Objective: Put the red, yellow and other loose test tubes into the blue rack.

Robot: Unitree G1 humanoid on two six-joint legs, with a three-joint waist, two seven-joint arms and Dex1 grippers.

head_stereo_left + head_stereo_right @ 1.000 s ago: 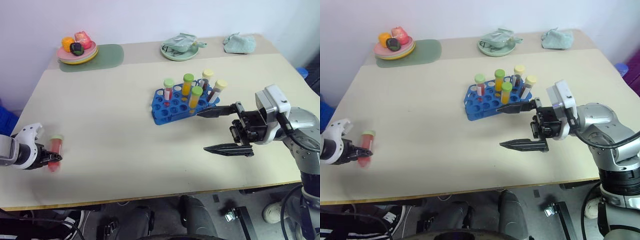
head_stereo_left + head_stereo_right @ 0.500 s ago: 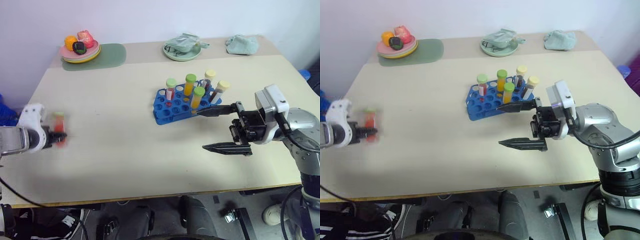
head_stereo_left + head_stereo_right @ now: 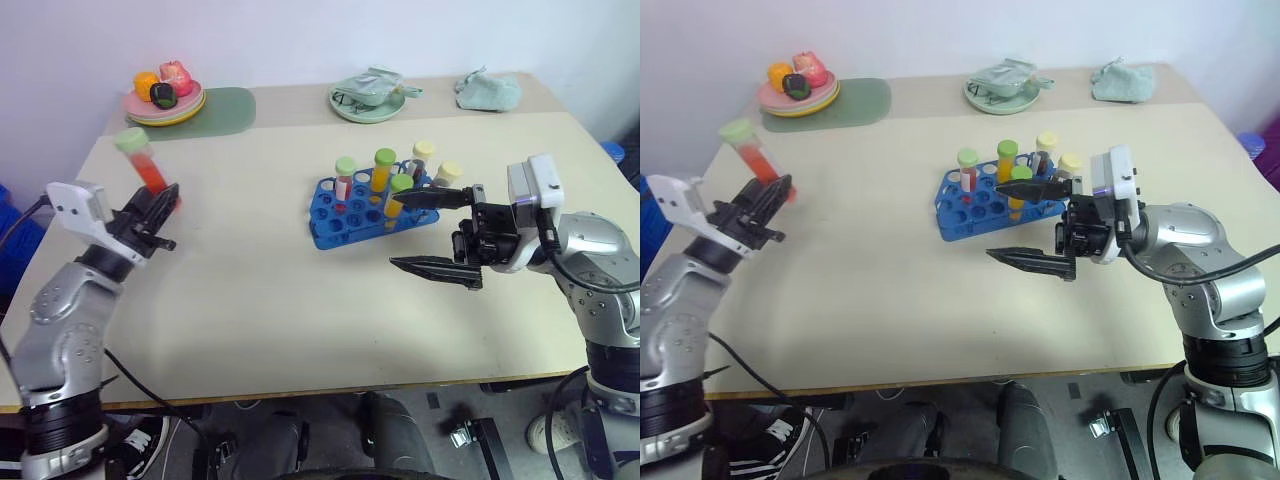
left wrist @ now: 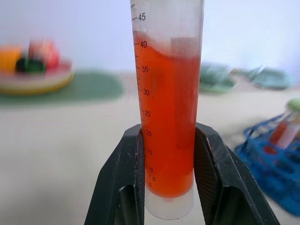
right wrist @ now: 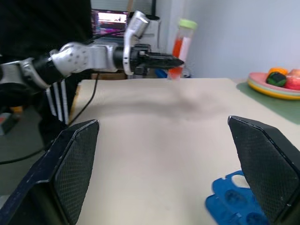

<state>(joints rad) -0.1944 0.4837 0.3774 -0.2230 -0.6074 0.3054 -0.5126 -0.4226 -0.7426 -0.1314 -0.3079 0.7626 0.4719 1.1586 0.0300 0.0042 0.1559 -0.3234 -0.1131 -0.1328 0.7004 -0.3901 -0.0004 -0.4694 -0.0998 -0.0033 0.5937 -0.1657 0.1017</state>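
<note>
My left gripper [image 3: 163, 203] is shut on a loose test tube [image 3: 148, 170] with red-orange liquid and a light green cap. It holds the tube tilted in the air over the table's left side. In the left wrist view both fingers [image 4: 123, 174] clamp the tube [image 4: 167, 117] near its bottom. The blue rack [image 3: 335, 226] sits at the table's middle with several capped tubes standing in its back rows. My right gripper [image 3: 400, 231] hangs open just right of the rack, pointing left, with nothing between its fingers. The right wrist view shows the rack's corner [image 5: 234, 199] and the held tube [image 5: 181, 44] far off.
A plate of fruit [image 3: 165, 98] on a green mat [image 3: 218, 110] stands at the back left. A pale green plate with a cloth [image 3: 368, 98] and a crumpled cloth [image 3: 487, 90] lie along the back edge. Bare tabletop lies between my left gripper and the rack.
My left arm has lifted the tube off the table's left edge, up and inward, and turned it from lying to tilted with the cap up. The right gripper has kept its place.
</note>
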